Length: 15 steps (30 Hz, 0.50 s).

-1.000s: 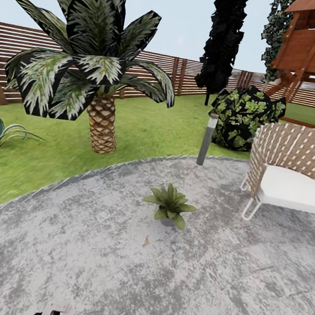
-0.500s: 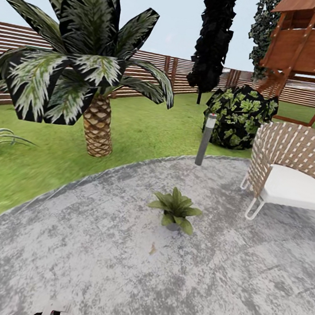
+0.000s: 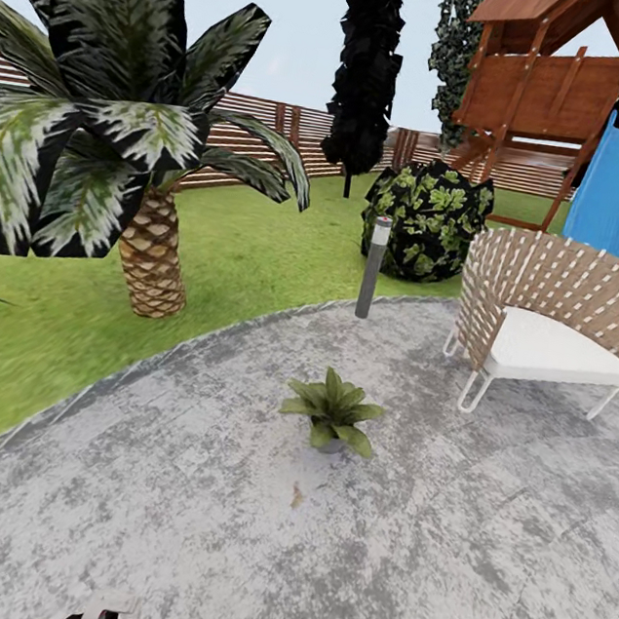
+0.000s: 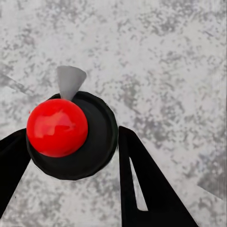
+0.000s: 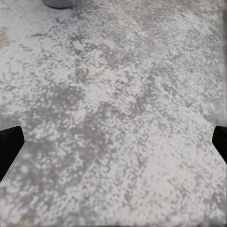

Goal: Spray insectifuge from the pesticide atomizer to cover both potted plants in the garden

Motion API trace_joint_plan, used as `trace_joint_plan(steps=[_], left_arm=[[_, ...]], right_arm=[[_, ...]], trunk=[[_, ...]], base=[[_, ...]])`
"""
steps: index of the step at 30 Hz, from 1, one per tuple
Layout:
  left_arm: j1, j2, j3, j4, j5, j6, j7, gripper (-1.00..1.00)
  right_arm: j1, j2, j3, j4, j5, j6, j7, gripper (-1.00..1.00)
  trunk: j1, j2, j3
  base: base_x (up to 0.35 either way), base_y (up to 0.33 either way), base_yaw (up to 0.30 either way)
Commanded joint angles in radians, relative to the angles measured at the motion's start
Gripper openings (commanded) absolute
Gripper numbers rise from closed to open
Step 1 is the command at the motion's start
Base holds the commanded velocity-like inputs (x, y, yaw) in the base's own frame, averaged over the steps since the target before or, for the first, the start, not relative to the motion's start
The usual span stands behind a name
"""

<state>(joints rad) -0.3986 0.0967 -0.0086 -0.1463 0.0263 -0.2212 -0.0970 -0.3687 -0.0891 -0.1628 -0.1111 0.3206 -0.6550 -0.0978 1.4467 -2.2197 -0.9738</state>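
The approach is best made squarely toward the potted plant (image 3: 332, 416), which sits on the patio (image 3: 171, 526) at 12 o'clock, well apart from both arms; the base should be brought near before the spout is aimed down over the leaves; the woven chair (image 3: 545, 313) at 2 o'clock and the lamp post (image 3: 374, 266) just past the plant should be kept clear.

By the left wrist view a detail is added: the left gripper (image 4: 71, 135) is seen closed against a round black body with a red dome and grey spout, judged to be the pesticide atomizer (image 4: 71, 135). In the right wrist view the right gripper (image 5: 113, 142) is spread wide over bare paving, nothing between its fingers.
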Motion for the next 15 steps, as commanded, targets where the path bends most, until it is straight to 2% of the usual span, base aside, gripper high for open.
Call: trace_joint_plan(steps=[1, 12, 15], left_arm=[[0.0, 0.0, 0.0, 0.001, 0.003, -0.003, -0.004, -1.0], [0.0, 0.001, -0.001, 0.001, 0.003, -0.003, -0.004, -1.0], [0.0, 0.001, -0.001, 0.001, 0.003, -0.003, -0.004, -1.0]], right_arm=[[-0.001, 0.0, -0.004, 0.002, 0.011, -0.003, -0.007, 1.0], [-0.001, 0.0, -0.004, 0.001, 0.011, -0.003, -0.007, 1.0], [-0.001, 0.0, -0.004, 0.002, 0.011, -0.003, -0.007, 1.0]], trunk=[[0.0, 0.0, -0.001], [0.0, 0.0, -0.001], [0.0, 0.0, -0.001]], base=[[0.1, 0.327, -0.3], [0.136, 0.327, -0.3], [0.154, 0.325, -0.128]])
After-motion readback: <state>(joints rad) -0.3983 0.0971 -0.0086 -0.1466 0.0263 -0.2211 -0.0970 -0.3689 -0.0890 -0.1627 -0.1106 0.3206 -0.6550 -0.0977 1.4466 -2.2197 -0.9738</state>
